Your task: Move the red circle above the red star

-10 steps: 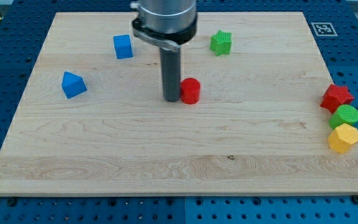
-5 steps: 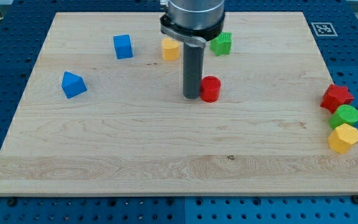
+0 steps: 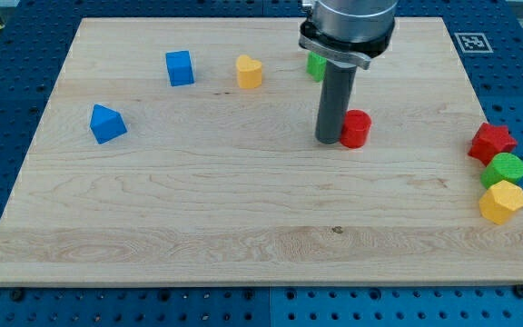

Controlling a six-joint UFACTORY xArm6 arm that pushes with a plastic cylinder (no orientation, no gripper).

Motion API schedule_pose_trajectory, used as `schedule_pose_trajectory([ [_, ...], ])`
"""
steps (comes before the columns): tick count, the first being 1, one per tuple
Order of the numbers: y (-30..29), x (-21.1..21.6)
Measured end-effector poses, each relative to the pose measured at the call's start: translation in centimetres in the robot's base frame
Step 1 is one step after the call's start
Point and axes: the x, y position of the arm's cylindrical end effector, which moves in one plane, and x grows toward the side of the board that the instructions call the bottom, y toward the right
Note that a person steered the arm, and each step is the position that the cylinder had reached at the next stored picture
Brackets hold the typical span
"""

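Pressing against the red circle [image 3: 355, 129] from its 9 o'clock side, my tip [image 3: 329, 141] is seen near the tabletop [image 3: 198, 209] centre; no jaws are fitted. Bare wood is left between circle and red star [image 3: 491, 143], found at 3 o'clock by the edge, above the green circle [image 3: 504, 169] and yellow block [image 3: 502, 201].

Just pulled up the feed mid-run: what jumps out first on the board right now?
The dark rod stands right of the board's centre, my tip pressed against the left side of the red circle. At the view's right edge the red star, green circle and yellow hexagon sit stacked in a tight column, well clear of the red circle.
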Motion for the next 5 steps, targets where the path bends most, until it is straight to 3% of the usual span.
schedule_pose_trajectory([
  [5,12.6,0.0],
])
